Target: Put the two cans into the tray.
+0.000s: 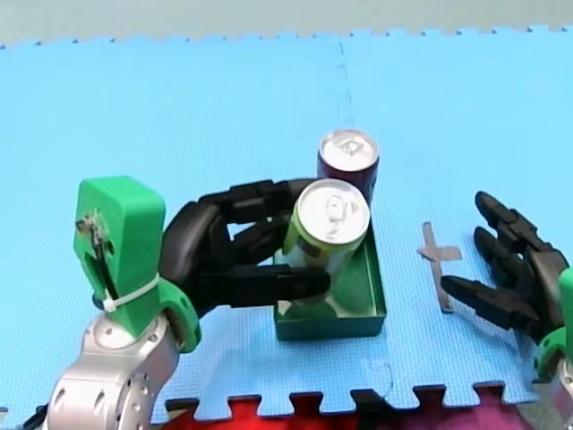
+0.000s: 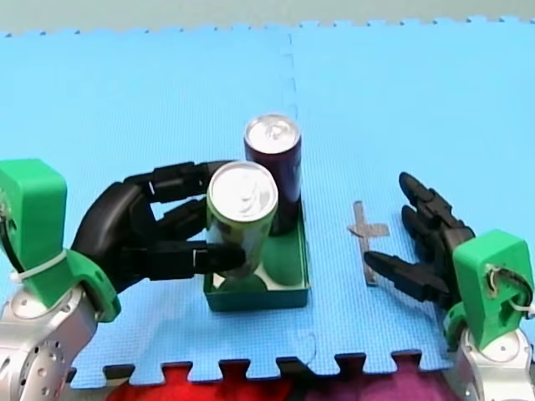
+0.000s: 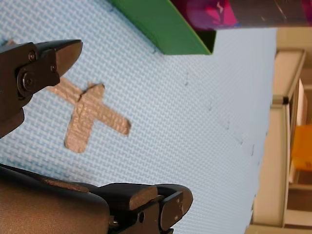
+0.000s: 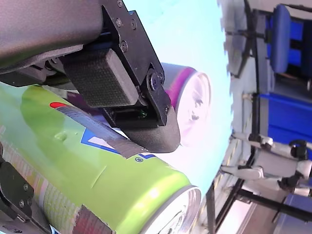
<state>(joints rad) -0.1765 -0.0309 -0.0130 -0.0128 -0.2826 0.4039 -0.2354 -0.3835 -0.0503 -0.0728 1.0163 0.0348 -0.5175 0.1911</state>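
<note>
Left hand point(image 1: 224, 255), lower left, below a green wrist block point(image 1: 116, 242): closed round green can point(image 1: 331, 215), fingers point(image 1: 260, 195) wrapped over its far side, thumb across its near side; finger pad pressed flat to the can's wall in the second wrist view. Green can: upright or nearly so, base down, held up above green tray point(image 1: 329, 324) at the near left corner, top well above the tray wall. Purple can point(image 1: 349, 154): upright, just behind the green can, touching or almost touching it, at the tray's far end; base hidden, so inside or beyond the far wall not determinable. Tray: on blue foam mat point(image 1: 179, 116), centre front. Right hand point(image 1: 510, 273): lower right, holding nothing, uncurled, over the mat, apart from the tray. Grey tape cross point(image 1: 439, 255): stuck to the mat between tray and right hand, just beside the fingertips.
</note>
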